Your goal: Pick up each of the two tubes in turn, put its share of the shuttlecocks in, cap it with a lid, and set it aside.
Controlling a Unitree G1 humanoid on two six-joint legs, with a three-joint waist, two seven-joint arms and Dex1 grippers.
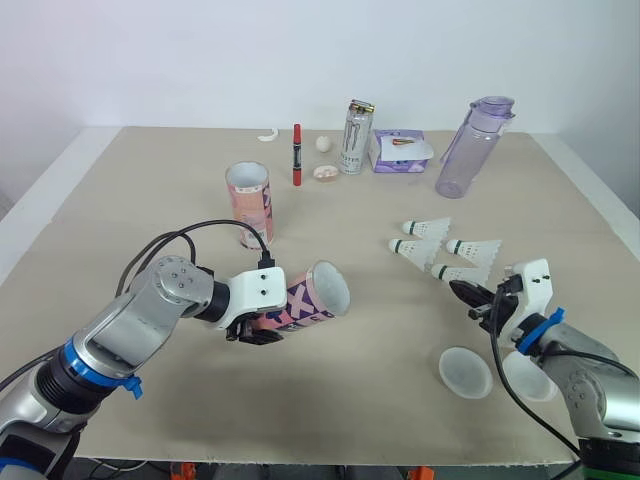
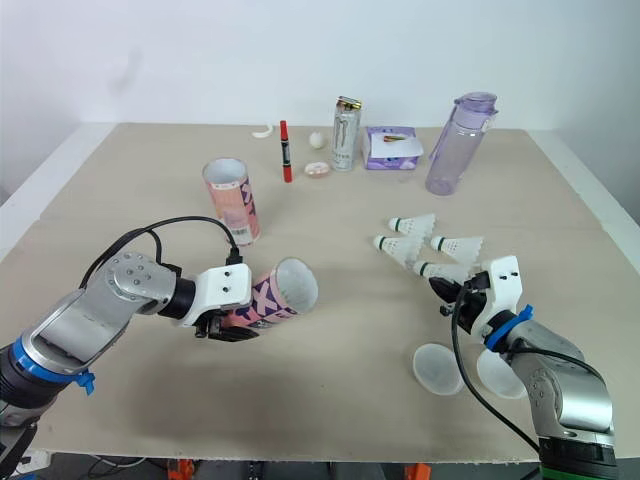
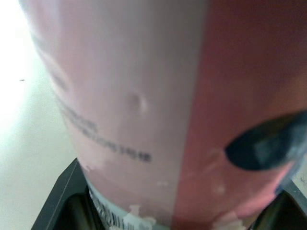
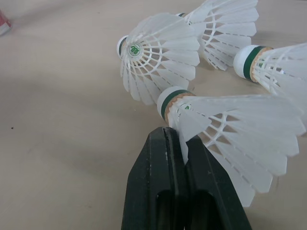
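Right end effector (image 4: 177,140) seemingly pinches shuttlecock (image 4: 235,128)

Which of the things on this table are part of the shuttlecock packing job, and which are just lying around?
Job: held tube, upright tube, pinched shuttlecock, three loose shuttlecocks, two lids.

Lying about: drink can, purple bottle, tissue pack, red marker, small white ball.
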